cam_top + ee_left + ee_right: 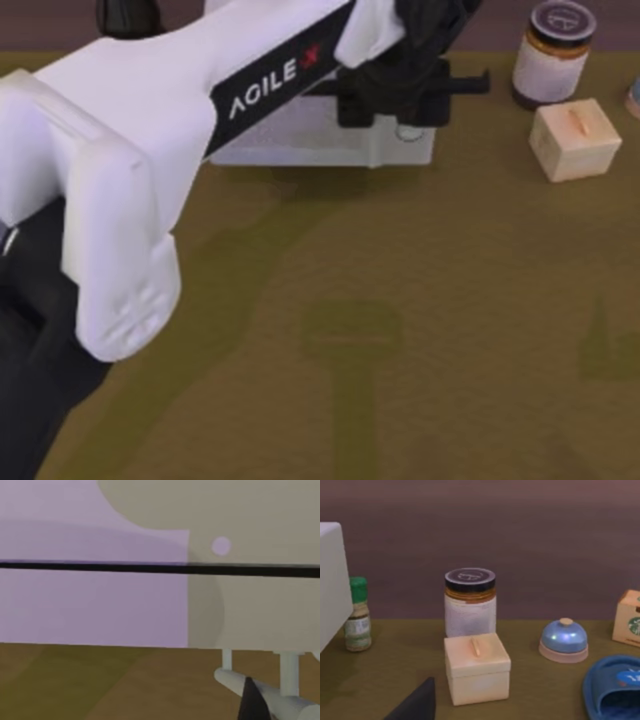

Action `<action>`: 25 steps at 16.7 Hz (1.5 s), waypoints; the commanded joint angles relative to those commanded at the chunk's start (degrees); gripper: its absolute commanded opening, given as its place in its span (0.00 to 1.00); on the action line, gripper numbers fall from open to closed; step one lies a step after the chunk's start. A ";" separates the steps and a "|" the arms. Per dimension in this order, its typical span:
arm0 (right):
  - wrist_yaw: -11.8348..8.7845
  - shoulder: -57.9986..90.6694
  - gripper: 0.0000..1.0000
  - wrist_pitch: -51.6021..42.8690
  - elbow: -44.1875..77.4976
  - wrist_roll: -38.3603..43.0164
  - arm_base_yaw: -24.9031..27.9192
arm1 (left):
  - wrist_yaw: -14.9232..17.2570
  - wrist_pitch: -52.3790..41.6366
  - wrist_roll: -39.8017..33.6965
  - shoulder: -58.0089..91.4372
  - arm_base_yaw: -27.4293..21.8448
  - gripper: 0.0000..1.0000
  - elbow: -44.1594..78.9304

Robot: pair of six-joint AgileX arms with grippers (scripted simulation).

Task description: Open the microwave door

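Microwave (320, 140) sits at the table's (420, 330) far edge, mostly under my left arm (150, 150). Left gripper (410, 85) is at its front, by the microwave door (95, 605) and the handle (265, 692). Can't tell how the jaws stand; one dark fingertip (252, 705) overlaps the handle.

Risk: the finger slips off the slim handle if the pull runs off the door's swing.

Hidden: knobs, hinge side, right gripper. Cream box (575, 140) and jar (553, 52) stand right of the microwave, apart.
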 joint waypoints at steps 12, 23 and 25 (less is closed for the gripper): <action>0.00 0.00 1.00 0.00 0.00 0.00 0.00 | -0.79 2.84 -0.86 -3.43 0.00 0.00 -6.65; 0.00 0.00 1.00 0.00 0.00 0.00 0.00 | -0.79 2.84 -0.86 -3.43 0.00 0.00 -6.65; 0.00 0.00 1.00 0.00 0.00 0.00 0.00 | -0.79 2.84 -0.86 -3.43 0.00 0.00 -6.65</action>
